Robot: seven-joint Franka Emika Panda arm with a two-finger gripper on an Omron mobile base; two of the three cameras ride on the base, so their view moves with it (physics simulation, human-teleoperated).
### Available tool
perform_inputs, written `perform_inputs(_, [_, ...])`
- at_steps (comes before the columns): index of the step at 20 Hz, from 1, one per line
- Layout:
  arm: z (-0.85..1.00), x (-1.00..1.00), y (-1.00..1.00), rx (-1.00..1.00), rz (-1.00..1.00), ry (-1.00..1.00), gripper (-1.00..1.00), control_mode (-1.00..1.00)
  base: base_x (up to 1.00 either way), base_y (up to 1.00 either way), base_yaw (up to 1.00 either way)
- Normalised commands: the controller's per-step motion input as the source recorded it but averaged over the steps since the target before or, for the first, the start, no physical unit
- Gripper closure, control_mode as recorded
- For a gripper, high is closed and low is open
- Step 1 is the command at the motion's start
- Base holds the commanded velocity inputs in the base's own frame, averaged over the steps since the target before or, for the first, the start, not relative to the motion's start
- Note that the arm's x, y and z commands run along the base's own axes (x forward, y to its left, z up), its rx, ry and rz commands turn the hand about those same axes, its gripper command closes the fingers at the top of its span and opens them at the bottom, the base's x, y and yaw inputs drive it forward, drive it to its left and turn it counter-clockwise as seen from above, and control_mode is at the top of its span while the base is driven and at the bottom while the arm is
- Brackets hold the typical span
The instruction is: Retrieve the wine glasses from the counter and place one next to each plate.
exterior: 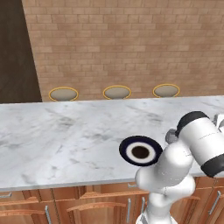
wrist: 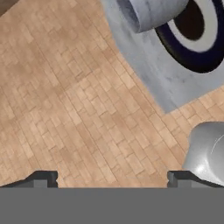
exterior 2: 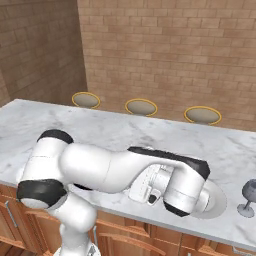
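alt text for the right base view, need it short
A white robot arm bends across the near edge of a long marble island top, covering most of a white plate. A small bluish-grey wine glass stands upright on the top, right of the plate and apart from it. Three round stools line the far side before a brick wall.

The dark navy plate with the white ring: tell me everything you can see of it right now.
The dark navy plate with the white ring is round and flat, with a navy rim, a white ring and a dark centre. It lies flat on the long white-grey marble top, near its front edge, with the robot's white arm hiding part of its right side in the left base view. The hand view shows it too, partly behind a grey rounded shape.
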Motion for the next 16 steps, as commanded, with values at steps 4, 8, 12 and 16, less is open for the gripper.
perform_inputs(4, [0.92,-0.83,0.39,-0.14,0.0,-0.48,-1.0,-1.0,0.0,0.0,0.0])
perform_inputs(8, [0.86,-0.78,0.33,-0.12,0.0,-0.47,-1.0,-1.0,0.0,0.0,0.0])
perform_inputs(12, [0.8,-0.83,0.36,-0.12,-0.01,-0.49,-1.0,-1.0,0.0,0.0,0.0])
perform_inputs(16, [0.66,-0.97,0.54,-0.15,-0.04,-0.53,-1.0,-1.0,0.0,0.0,0.0])
